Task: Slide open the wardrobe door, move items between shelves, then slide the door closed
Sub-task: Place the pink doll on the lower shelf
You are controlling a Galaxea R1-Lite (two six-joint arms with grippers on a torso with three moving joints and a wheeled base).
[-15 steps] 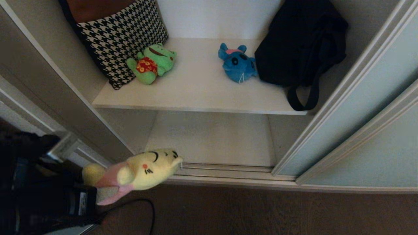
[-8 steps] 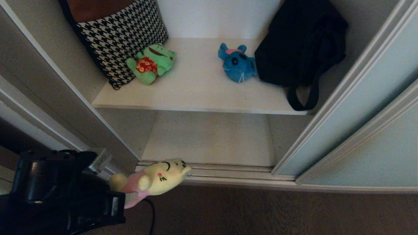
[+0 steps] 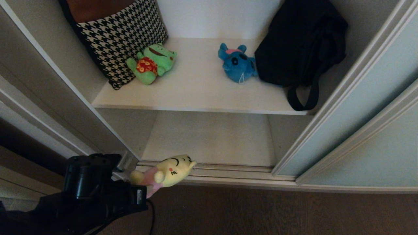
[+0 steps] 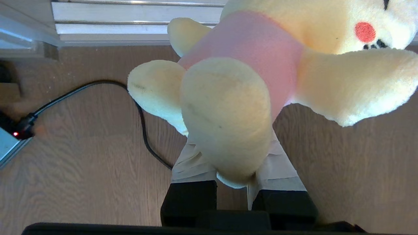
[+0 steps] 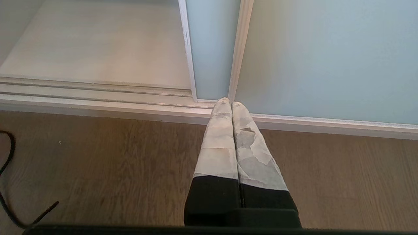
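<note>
The left gripper (image 3: 143,184) holds the pale yellow plush toy with a pink body (image 3: 168,169) pinched by one foot between its taped fingers (image 4: 191,160), the toy's head pointing toward the wardrobe, low over the brown wood-grain floor (image 3: 277,212) just in front of the sliding track at the front edge of the beige lower shelf (image 3: 212,138). The step in hand looks like carrying this toy onto a shelf; to do it well, the grip on that soft foot should stay firm, since the toy hangs forward and could slip or swing, and the arm should clear the track rails and the off-white side panel before letting go well inside the board, not on its front edge. The small blue plush toy with a pink back (image 3: 236,63) lies on the off-white upper shelf (image 3: 196,94) toward its right side, touching a black fabric bag (image 3: 302,42). The frosted pale blue-green sliding wardrobe door (image 3: 369,107) stands pushed to the right, leaving the opening free. The right gripper (image 5: 231,104) hangs parked above the floor near the door's bottom rail, fingers pressed together and empty. A small white label on the left gripper's body is too small to read; no other writing shows.
</note>
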